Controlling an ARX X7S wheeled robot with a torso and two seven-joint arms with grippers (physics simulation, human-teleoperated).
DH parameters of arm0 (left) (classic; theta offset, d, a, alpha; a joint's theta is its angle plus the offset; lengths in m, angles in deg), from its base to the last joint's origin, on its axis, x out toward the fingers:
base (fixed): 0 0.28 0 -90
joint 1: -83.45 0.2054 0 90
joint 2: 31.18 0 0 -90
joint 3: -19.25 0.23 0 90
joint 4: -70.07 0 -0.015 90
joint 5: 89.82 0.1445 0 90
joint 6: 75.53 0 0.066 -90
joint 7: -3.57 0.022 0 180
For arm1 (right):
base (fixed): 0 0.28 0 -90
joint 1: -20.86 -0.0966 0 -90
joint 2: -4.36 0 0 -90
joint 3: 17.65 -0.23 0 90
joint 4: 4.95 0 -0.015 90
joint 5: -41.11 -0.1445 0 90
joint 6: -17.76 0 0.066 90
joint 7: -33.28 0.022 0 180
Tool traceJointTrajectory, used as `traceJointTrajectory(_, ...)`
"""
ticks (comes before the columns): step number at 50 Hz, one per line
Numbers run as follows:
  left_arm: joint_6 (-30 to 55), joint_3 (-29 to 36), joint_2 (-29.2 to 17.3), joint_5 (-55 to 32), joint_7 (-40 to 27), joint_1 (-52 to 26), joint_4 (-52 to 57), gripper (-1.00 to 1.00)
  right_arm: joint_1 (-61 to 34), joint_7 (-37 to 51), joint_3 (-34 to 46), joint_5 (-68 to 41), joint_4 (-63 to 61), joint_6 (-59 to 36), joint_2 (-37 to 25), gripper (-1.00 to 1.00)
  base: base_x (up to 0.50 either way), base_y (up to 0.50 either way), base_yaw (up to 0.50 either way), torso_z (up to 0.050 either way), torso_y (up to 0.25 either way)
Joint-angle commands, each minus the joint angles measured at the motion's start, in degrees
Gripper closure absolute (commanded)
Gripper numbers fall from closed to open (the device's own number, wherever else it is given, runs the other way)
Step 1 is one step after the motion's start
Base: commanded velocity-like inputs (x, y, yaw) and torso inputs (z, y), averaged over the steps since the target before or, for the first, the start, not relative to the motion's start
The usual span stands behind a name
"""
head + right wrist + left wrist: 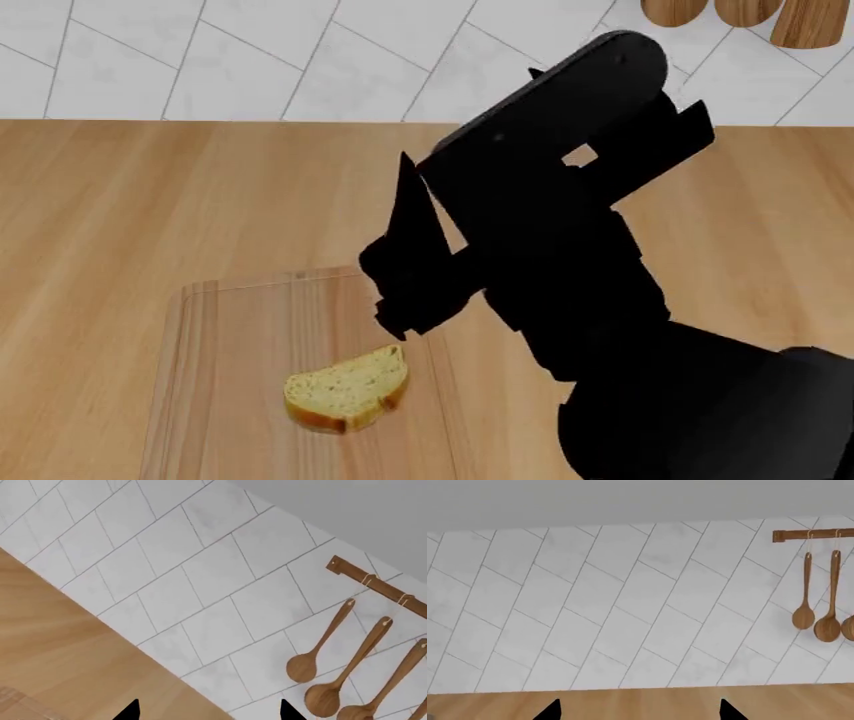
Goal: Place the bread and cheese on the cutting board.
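The bread lies flat on the near part of the cutting board in the head view. The cheese shows in no view. My right gripper hangs over the board's far right part, above and behind the bread, open and empty. In the right wrist view its black fingertips stand wide apart with nothing between them, facing the tiled wall, and a corner of the board shows. My left gripper is open and empty, facing the wall over a strip of countertop. It is out of the head view.
The wooden countertop runs back to a white tiled wall. Wooden spoons hang from a rail on the wall at the right. My right arm covers the near right of the head view.
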Motion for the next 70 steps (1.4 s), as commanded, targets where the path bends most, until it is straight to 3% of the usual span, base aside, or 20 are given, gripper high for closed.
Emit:
traceJointTrajectory(1,-3.1,-14.0,-11.0,-27.1,-9.2,5.6,2.5,-1.0,6.5,6.4,-1.4,1.1,-4.6,4.6,-2.4,-1.0,0.0,0.0,0.0,0.0,0.0)
traceJointTrajectory(7,-5.4,-19.2,-12.2,-34.5,-11.6,9.2,4.6,-1.0,11.9,9.8,-0.4,4.7,-8.9,8.4,-4.7,-1.0,0.0,0.0,0.0,0.0,0.0)
traceJointTrajectory(12,-9.2,-18.8,-10.3,-41.6,-15.3,9.4,5.3,-1.0,14.8,11.6,0.5,7.7,-11.5,10.4,-6.0,-1.0,0.0,0.0,0.0,0.0,0.0)
traceJointTrajectory(16,-5.8,-17.2,-5.6,-50.7,-26.3,3.0,5.4,-1.0,18.2,11.7,1.2,10.6,-11.2,14.1,-6.8,-1.0,0.0,0.0,0.0,0.0,0.0)
traceJointTrajectory(20,-1.2,-17.0,0.0,-53.1,-30.0,4.9,5.5,-1.0,18.7,12.5,1.4,11.9,-12.4,14.2,-7.3,-1.0,0.0,0.0,0.0,0.0,0.0)
traceJointTrajectory(24,4.8,-19.1,4.6,-51.0,-28.8,8.0,4.6,-1.0,18.6,12.9,1.6,12.6,-13.5,14.0,-7.4,-1.0,0.0,0.0,0.0,0.0,0.0)
traceJointTrajectory(30,8.8,-15.1,9.1,-41.0,-26.9,4.7,1.5,-1.0,20.1,13.5,2.0,14.8,-15.4,15.6,-8.3,-1.0,0.0,0.0,0.0,0.0,0.0)
traceJointTrajectory(36,11.4,-16.2,11.6,-37.0,-24.7,5.1,-0.3,-1.0,21.0,14.0,2.2,15.7,-17.1,16.4,-9.8,-1.0,0.0,0.0,0.0,0.0,0.0)
traceJointTrajectory(51,10.7,-8.7,15.5,-32.2,-23.1,3.3,-1.3,-1.0,21.9,14.0,2.0,16.0,-18.1,17.5,-10.9,-1.0,0.0,0.0,0.0,0.0,0.0)
traceJointTrajectory(70,15.7,-11.4,23.2,-26.2,-15.7,7.9,-3.3,-1.0,21.9,12.8,2.4,16.2,-17.1,17.1,-9.8,-1.0,0.0,0.0,0.0,0.0,0.0)
